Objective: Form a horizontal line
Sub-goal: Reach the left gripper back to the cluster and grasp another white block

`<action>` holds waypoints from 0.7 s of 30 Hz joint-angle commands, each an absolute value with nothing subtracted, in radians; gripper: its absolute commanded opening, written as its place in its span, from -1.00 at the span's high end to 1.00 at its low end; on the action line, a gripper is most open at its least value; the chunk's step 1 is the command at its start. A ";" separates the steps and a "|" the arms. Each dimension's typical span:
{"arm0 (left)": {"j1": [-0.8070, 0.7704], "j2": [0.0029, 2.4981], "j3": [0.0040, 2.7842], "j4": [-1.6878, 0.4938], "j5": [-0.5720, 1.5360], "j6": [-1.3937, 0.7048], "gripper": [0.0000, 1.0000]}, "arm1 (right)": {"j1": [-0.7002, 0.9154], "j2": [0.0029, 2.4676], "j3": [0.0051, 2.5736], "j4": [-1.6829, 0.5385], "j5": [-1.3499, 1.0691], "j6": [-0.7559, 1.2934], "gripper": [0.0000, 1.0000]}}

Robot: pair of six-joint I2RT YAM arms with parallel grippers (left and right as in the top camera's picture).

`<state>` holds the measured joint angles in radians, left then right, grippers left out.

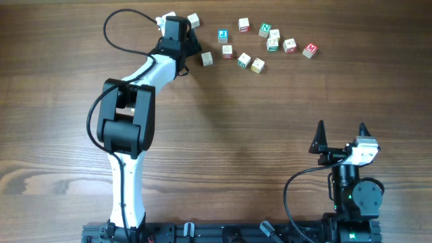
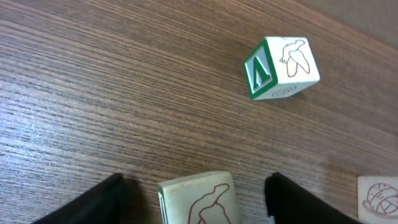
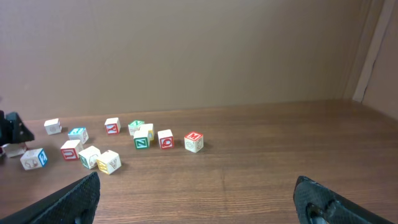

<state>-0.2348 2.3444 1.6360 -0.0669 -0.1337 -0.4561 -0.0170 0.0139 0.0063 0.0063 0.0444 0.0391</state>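
A horizontal line shows in the right wrist view, where the table meets the wall; the lettered cubes [image 1: 244,59] lie scattered along the far edge of the table. My left gripper [image 1: 177,24] reaches to the far left end of that scatter. In the left wrist view it [image 2: 193,186] is open around a cream cube with a red outline drawing [image 2: 199,202], with a gap of bare wood on each side. A cube with a green letter face [image 2: 280,67] lies ahead to the right. My right gripper [image 1: 341,128] stands open and empty at the near right, far from the cubes [image 3: 196,186].
Another cream cube with a red drawing [image 2: 379,199] pokes in at the right edge of the left wrist view. Several loose cubes [image 3: 143,140] spread across the far table. The left arm's cable [image 1: 118,30] loops to the left of the arm.
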 commanded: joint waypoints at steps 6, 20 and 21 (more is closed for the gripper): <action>-0.236 2.369 1.651 -0.068 -0.151 -0.379 0.13 | -0.020 0.011 0.005 0.009 0.031 0.029 -0.99; -0.236 2.179 1.651 -0.175 -0.152 -0.343 0.42 | -0.020 0.011 0.005 0.009 0.031 0.029 -0.99; -0.236 2.166 1.651 -0.195 -0.151 -0.343 0.42 | -0.020 0.011 0.005 0.009 0.031 0.028 -1.00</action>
